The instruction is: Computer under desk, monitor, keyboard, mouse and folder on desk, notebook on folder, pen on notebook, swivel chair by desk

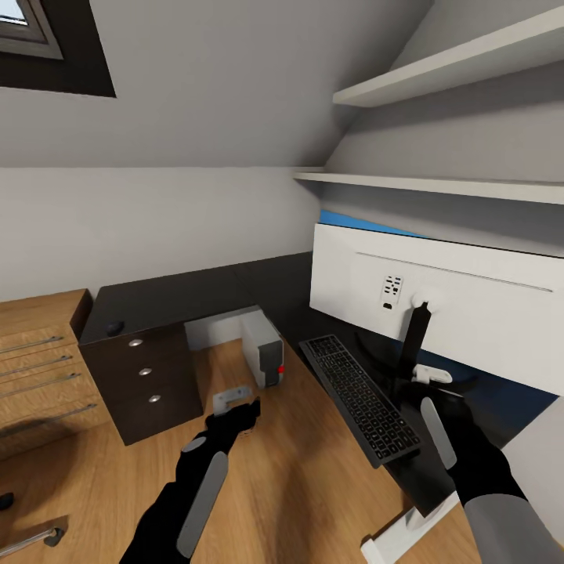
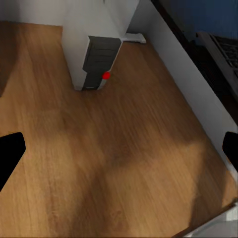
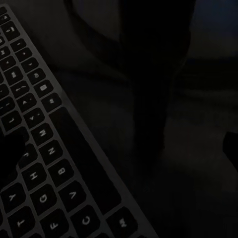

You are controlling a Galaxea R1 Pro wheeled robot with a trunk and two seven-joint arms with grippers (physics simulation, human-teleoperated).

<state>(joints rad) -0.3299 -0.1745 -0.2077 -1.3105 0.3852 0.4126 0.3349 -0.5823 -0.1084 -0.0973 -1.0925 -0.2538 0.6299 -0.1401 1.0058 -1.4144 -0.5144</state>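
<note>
Left tool (image 1: 237,413) hung unclenched above the wood floor (image 1: 298,478), the computer (image 1: 263,349) at its 1 o'clock under the desk (image 1: 188,296). Keyboard (image 1: 362,398) lay on the desk at the monitor's (image 1: 439,301) 7 o'clock. Right tool (image 1: 429,392) stood unclenched beside the keyboard.

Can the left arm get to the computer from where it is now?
Probably yes. The left gripper hangs open over bare wood floor, and the computer stands upright just ahead with nothing between them. The desk edge overhangs it, so a low, forward approach looks safer than coming from above.
</note>
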